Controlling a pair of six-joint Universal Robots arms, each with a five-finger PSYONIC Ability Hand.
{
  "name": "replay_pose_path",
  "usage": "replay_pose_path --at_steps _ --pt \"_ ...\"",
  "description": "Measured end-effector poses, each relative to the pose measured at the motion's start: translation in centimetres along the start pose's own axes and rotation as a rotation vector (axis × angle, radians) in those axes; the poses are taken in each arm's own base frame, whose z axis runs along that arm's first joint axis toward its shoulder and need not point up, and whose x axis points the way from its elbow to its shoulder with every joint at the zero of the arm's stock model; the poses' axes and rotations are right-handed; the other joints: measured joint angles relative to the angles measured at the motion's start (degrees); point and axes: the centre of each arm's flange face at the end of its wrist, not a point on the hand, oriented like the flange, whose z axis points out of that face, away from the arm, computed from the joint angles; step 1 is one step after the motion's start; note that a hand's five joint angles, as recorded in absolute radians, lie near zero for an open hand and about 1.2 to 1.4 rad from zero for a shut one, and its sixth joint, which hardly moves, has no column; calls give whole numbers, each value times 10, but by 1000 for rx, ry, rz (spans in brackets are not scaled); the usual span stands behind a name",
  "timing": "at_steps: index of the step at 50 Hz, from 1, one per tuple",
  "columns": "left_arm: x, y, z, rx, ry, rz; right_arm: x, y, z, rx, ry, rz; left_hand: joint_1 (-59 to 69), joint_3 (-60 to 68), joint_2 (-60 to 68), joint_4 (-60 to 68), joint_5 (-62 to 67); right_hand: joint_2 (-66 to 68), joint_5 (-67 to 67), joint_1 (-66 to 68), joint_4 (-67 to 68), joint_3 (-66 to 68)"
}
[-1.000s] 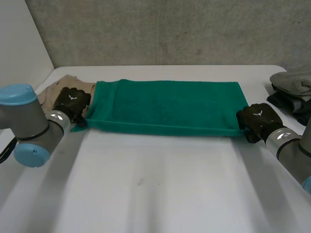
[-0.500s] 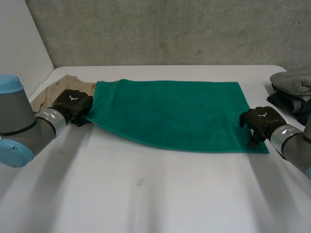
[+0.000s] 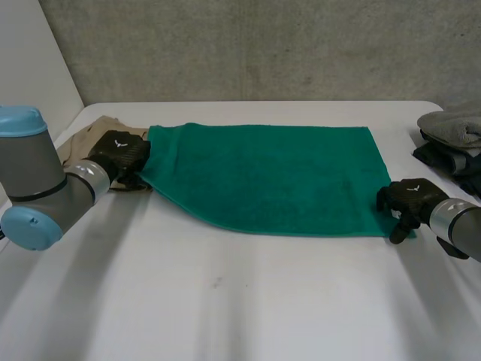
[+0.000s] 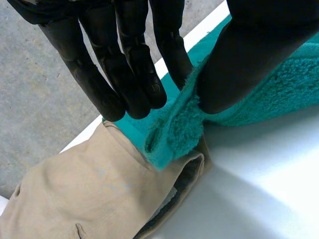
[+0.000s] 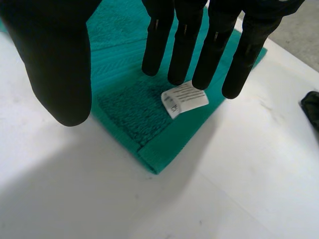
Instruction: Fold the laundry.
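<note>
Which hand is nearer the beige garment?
Left. The left hand pinches a corner of the green towel right over the beige garment; the right hand is open above the towel's opposite end.

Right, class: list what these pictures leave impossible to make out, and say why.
1. Label on the green towel, right wrist view: print too small to read.
2. Clothes pile, head view: cut off by the picture's edge.
3. Tan garment, head view: partly under the left hand and the green towel.
</note>
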Motion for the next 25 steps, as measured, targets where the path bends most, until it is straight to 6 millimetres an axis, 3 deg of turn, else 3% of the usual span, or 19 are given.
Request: replay_pose_path --at_steps 10,16,25 --pt "-2 -4 -1 -8 -8 -15 -6 3 10 17 0 -52 0 0 0 0 0 8 30 3 6 13" --pt "-1 -5 -2 -6 -6 -18 -4 -2 19 76 51 -79 0 0 0 0 0 93 110 85 90 96" --pt "-2 -6 -4 -3 -5 -18 -5 -5 34 117 90 -104 0 0 0 0 0 118 131 110 116 121"
